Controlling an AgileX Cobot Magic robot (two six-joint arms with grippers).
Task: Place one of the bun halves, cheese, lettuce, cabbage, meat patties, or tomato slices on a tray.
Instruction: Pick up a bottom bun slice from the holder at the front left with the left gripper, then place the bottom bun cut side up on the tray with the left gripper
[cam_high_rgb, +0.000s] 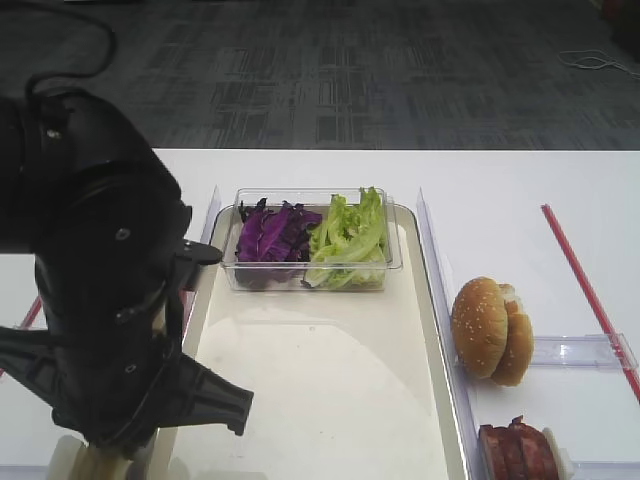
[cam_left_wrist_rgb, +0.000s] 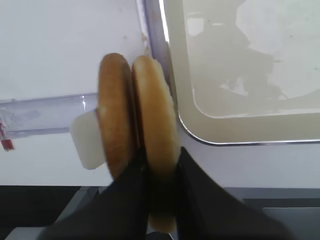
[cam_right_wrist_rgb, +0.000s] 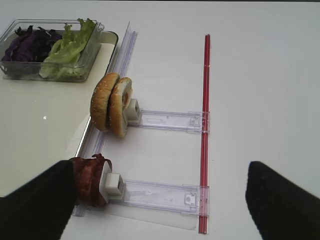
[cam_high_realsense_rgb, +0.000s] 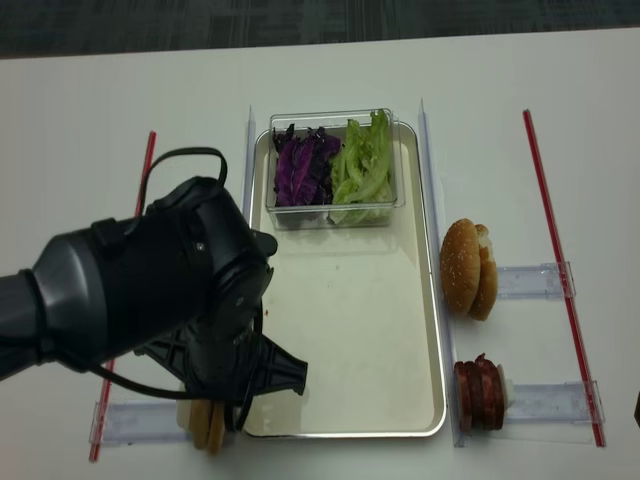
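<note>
Two plain golden bun halves stand on edge in a clear holder just left of the tray's corner rim. My left gripper is shut on the right bun half, one finger on each face; the other half stands against it. The cream tray holds a clear box of purple cabbage and green lettuce. Meat patties stand in a holder right of the tray. My right gripper is open to the right of that holder, with nothing between its fingers. Cheese and tomato slices are out of view.
Sesame-seeded bun halves stand on edge in another clear holder. A red strip runs along the right side. The left arm's black bulk hides the table's left side. A white pusher block backs the plain buns.
</note>
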